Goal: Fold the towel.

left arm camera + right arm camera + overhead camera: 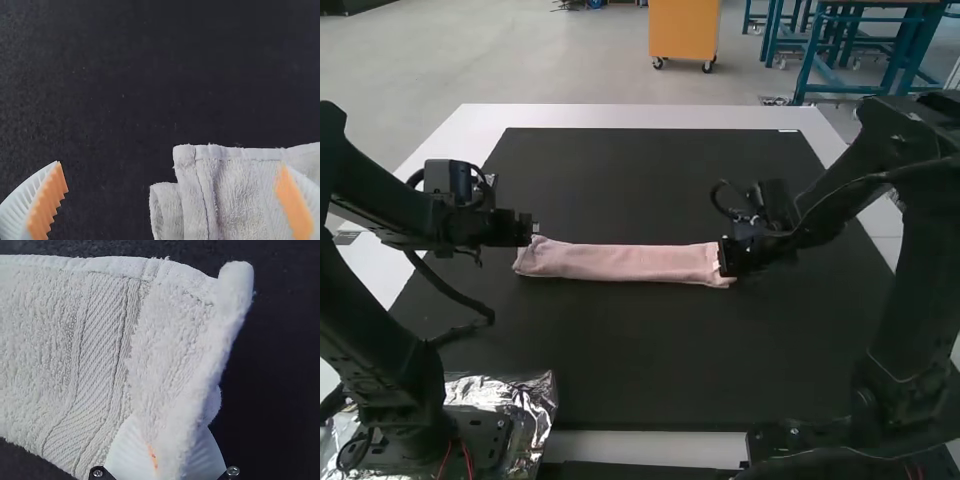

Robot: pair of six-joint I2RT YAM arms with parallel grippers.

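Black rectangular matting (640, 350) covers most of the white tabletop (650, 116). At left, the left gripper (171, 165) stands with jaws apart beside the left end of the pale pink terry towel (630, 262), a narrow folded strip across the mat. The right gripper (165, 430) is clamped on its right end. Handling should be light, soft, non-slip; grip all layers at the hem. No writing is legible.

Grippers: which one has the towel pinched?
The right gripper: its jaws are closed on one end of the towel. The left gripper has its jaws wide apart at the other.
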